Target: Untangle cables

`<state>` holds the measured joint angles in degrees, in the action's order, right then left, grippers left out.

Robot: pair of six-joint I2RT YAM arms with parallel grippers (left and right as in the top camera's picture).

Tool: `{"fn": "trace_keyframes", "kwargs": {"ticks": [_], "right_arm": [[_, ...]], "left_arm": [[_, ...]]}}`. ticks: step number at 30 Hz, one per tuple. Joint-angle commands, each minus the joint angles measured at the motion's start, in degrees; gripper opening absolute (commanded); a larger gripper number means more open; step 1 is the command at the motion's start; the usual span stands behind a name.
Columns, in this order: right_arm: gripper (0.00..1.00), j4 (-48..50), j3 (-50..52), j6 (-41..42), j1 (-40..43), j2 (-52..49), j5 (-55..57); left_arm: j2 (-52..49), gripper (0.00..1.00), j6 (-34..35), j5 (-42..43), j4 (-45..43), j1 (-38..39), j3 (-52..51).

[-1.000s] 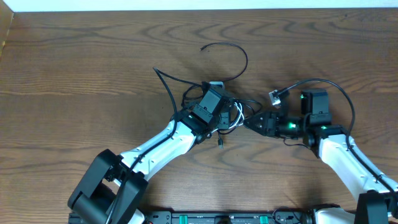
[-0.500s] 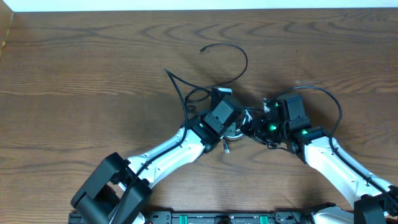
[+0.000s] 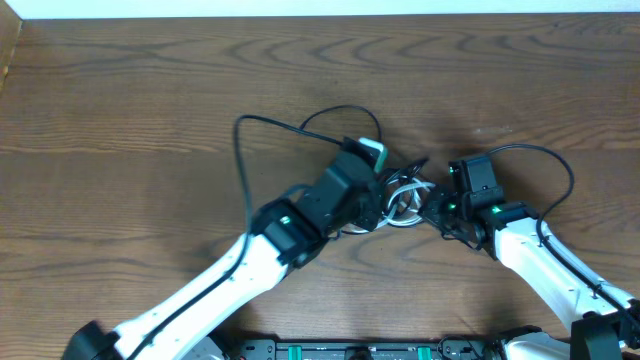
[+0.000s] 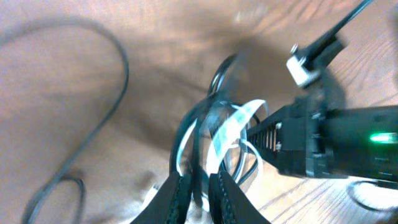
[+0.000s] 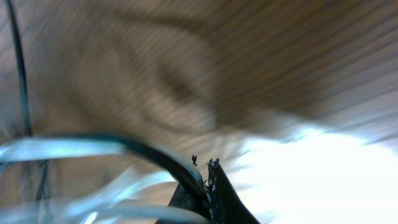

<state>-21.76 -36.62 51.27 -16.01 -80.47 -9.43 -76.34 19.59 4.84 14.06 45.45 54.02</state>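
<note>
The bench [image 3: 120, 120] is dark brown wood; its grain runs in long lines from side to side, with wide looping swirls across the far half. A plain white strip [image 3: 300, 7] runs straight along the far edge in the overhead view; whether it is a wall or a border cannot be told. At the far left corner the edge slants, and a narrow wedge of lighter brown [image 3: 6, 60] shows beyond it; a few faint pale specks [image 3: 490, 130] mark the wood right of centre. Both wrist views show the wood blurred; the right one has a bright white patch [image 5: 311, 168] that cannot be identified.
</note>
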Motion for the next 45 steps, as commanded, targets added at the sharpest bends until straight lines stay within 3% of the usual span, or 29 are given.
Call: {"fn": "trace_keyframes", "kwargs": {"ticks": [1,6,8,11,13,20,39,45], "right_arm": [[0.01,-0.39,0.42,-2.91,0.59,-0.33,5.03],[0.01,-2.05,0.42,-4.79,2.58,-0.33,4.63],[0.01,-1.01,0.42,-10.14,3.72,-0.33,-0.42],[0.01,1.95,0.42,-18.80,4.20,-0.33,-7.89],[0.02,2.97,0.42,-21.73,4.26,-0.33,-9.84],[0.19,1.20,0.42,-22.27,4.35,-0.33,-10.01],[0.28,-2.93,0.42,-23.10,4.35,-0.33,-10.03],[0.30,-3.15,0.42,-23.10,4.35,-0.33,-10.03]], "left_arm": [[2.23,0.17,-2.21,0.13,0.24,-0.44,0.63],[4.33,0.17,-2.23,0.11,0.24,-2.60,0.63],[4.13,0.26,-2.12,0.15,0.31,-4.37,0.63],[2.89,0.52,-1.55,0.17,0.50,-4.66,0.61],[1.55,0.63,-1.55,0.15,0.46,-4.61,0.61],[-7.96,0.73,-1.57,3.54,-1.60,-4.63,0.63],[-27.50,0.72,-4.57,1.55,-21.29,-4.66,0.63],[-30.05,0.59,-4.57,1.57,-23.89,-4.61,0.63]]}}
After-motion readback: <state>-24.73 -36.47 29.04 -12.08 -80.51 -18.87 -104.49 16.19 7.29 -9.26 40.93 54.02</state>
